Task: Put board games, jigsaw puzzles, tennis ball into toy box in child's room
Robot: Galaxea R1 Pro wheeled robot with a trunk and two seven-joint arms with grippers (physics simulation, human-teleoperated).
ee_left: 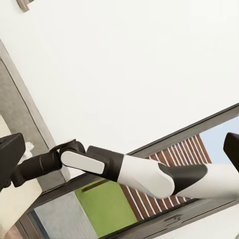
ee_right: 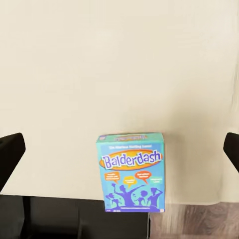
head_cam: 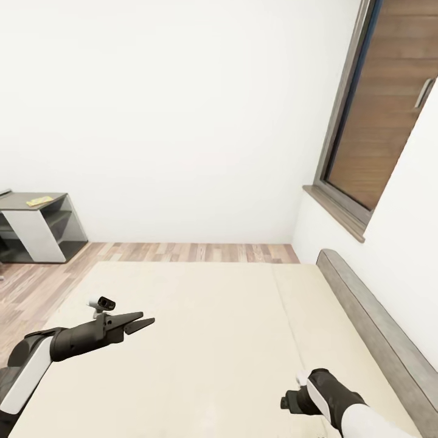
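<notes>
A blue board game (ee_right: 130, 172), a box lettered Balderdash, lies flat on the beige bed (ee_right: 119, 59) close to the mattress edge. My right gripper (ee_right: 121, 152) hangs above it, open, with its dark fingertips (ee_right: 10, 155) far apart on either side and touching nothing. In the head view the right wrist (head_cam: 325, 395) hovers over the bed (head_cam: 213, 340) near the grey headboard (head_cam: 377, 328). Over the mattress's left part, my left gripper (head_cam: 139, 323) is held out level, open and empty. One end of the table (head_cam: 36, 222) stands far left with a small flat yellowish thing (head_cam: 39, 200) on top, too small to identify.
A white wall runs behind the bed, and a large window (head_cam: 383, 121) with a grey sill sits above the headboard. Wood floor (head_cam: 182, 250) lies between the bed and the wall and reaches the table. The left wrist view looks across at my right arm (ee_left: 124, 169).
</notes>
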